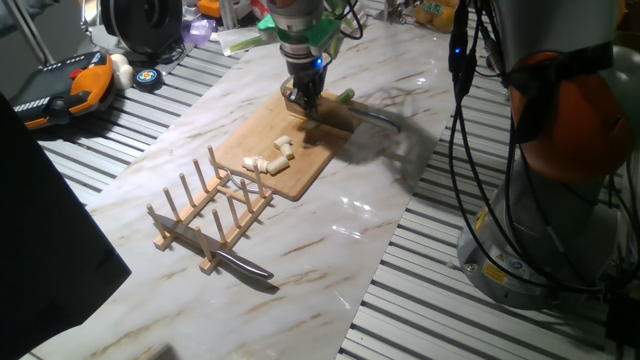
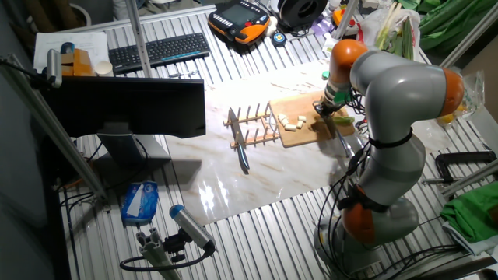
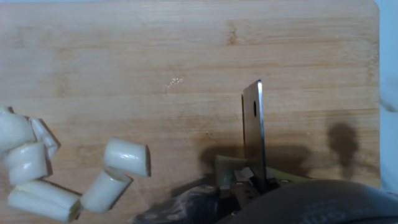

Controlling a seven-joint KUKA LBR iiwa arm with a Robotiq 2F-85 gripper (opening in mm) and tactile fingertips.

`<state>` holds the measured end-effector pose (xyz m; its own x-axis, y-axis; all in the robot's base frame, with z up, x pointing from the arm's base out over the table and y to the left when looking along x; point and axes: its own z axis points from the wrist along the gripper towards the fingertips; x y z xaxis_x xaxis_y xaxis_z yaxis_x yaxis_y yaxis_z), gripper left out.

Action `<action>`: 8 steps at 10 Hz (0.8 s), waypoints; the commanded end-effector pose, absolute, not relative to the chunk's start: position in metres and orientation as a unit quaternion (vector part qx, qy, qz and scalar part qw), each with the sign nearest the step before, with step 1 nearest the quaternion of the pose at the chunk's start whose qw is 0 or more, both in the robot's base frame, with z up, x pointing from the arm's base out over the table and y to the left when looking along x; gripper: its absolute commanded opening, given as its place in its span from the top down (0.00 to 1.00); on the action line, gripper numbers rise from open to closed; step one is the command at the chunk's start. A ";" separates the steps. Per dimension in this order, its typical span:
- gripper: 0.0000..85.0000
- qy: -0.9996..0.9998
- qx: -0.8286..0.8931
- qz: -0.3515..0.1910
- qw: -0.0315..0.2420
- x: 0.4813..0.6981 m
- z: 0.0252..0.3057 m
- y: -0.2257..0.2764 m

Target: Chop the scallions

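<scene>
Several short white scallion pieces [image 1: 268, 160] [image 3: 126, 155] lie on the left part of the wooden cutting board [image 1: 310, 140] [image 3: 186, 62] [image 2: 299, 134]. A pale-green scallion stalk [image 3: 225, 167] lies under my gripper [image 1: 303, 102] [image 2: 327, 115], and its green end [image 1: 345, 97] sticks out to the right. The gripper stands low over the board's far end, on the stalk. The hand view shows the thin metal blade of a knife with a hole, held in my gripper, pointing down at the board. The gripper is shut on the blade, so the stalk is not held.
A wooden peg rack [image 1: 212, 210] [image 2: 253, 128] stands in front of the board, with a knife [image 1: 243, 266] [image 2: 242, 155] lying by its near end. Clutter, a keyboard [image 2: 159, 50] and a monitor [image 2: 132, 109] sit around the marble surface.
</scene>
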<state>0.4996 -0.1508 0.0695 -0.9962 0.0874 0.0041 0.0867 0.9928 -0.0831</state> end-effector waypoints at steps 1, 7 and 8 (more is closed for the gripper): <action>0.99 -0.998 -0.043 0.042 0.005 0.500 0.071 -0.151; 0.99 -0.998 -0.042 0.039 0.006 0.501 0.074 -0.151; 0.99 -0.998 -0.042 0.038 0.006 0.502 0.074 -0.150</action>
<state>0.5020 -0.1494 0.0746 -0.9963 0.0850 0.0085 0.0841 0.9935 -0.0763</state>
